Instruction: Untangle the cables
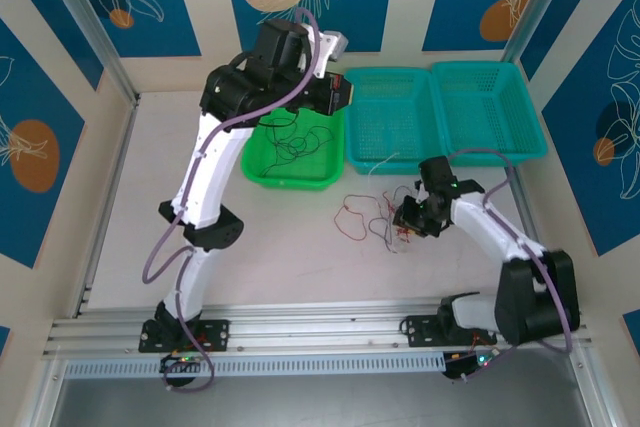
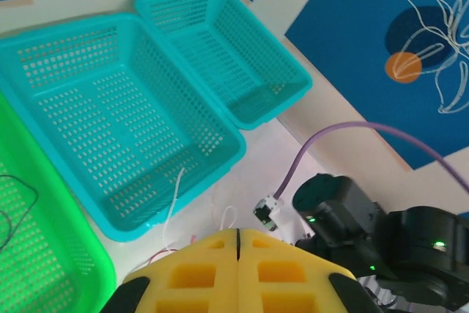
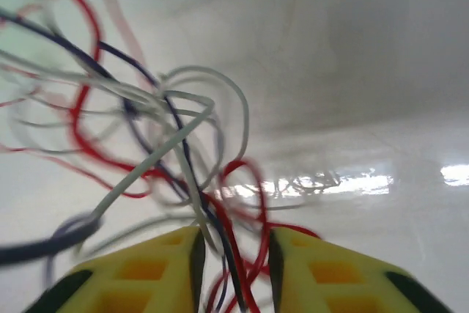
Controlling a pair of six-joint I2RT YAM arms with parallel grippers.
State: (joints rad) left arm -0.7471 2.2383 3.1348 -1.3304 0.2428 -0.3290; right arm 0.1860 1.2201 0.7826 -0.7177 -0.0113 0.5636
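The table (image 1: pixel 300 267) is a smooth, glossy white surface, enclosed by blue wall panels printed with pale leaf outlines and orange discs. Along its far side we find three rectangular baskets of perforated plastic mesh: a green basket (image 1: pixel 290 181), a left teal basket (image 1: pixel 392 132) and a right teal basket (image 1: pixel 490 107).

The cables are thin, curly strands in two groups. A few black cables (image 1: pixel 292 139) lie loosely looped inside the green basket. The main tangle (image 1: pixel 388 222) of red, black and pale strands lies on the table in front of the teal baskets, and one pale strand reaches the near wall of the left teal basket.

The left tool (image 2: pixel 237 236) hangs above the baskets, its yellow fingers (moulded with rectangular recesses) pressed together along a thin seam. We see nothing between them.

The right tool (image 3: pixel 233 243) sits low at the main tangle. Its fingers stand apart, and red, black and pale strands run through the gap.
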